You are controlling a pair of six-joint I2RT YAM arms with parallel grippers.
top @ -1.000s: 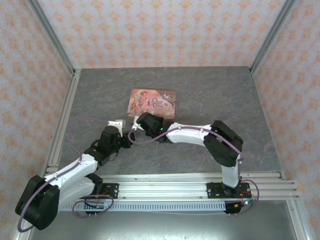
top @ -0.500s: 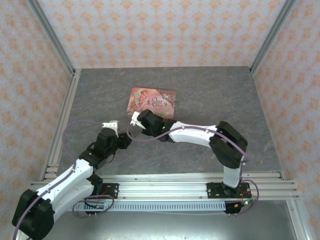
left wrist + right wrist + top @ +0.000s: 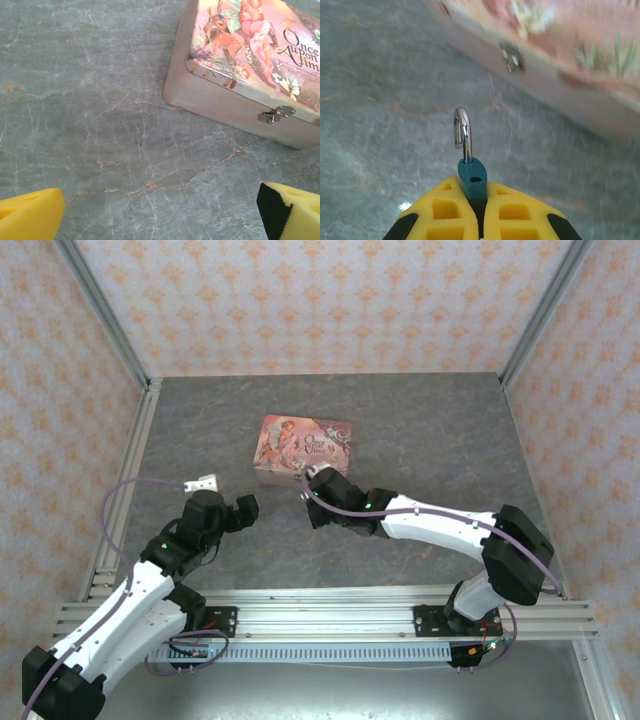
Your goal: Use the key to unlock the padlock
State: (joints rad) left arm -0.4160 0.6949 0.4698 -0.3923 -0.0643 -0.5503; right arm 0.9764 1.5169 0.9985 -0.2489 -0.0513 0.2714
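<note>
Grips the padlock (image 3: 471,177) tight in the right gripper (image 3: 478,210), shackle (image 3: 462,127) jutting ahead of it, one end free. Pulls the left gripper (image 3: 160,212) back from its partner, now spread wide and empty, pink tin (image 3: 240,65) ahead. Points to an unlocking already done.
</note>
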